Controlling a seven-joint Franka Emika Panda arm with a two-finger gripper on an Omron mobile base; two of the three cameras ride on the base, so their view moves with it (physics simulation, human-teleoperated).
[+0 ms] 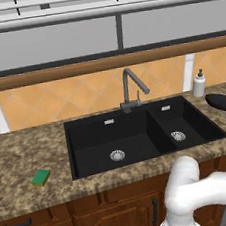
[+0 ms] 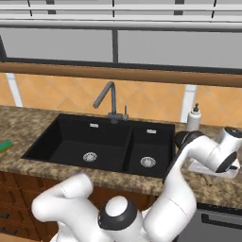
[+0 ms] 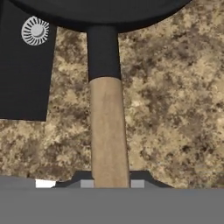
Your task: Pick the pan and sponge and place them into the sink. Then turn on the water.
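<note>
Pan handle sits between your pincer tips, clamp state unclear | pan right of sink on tabletop | risk: thin-handle grip lets pan swing, slip, strike sink rim

speckled granite counter, green sponge, pan, soap bottle

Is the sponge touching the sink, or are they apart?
Apart. The left base view shows it plainly: the sponge lies on the granite counter, with a strip of bare countertop between it and the left rim of the sink.
</note>
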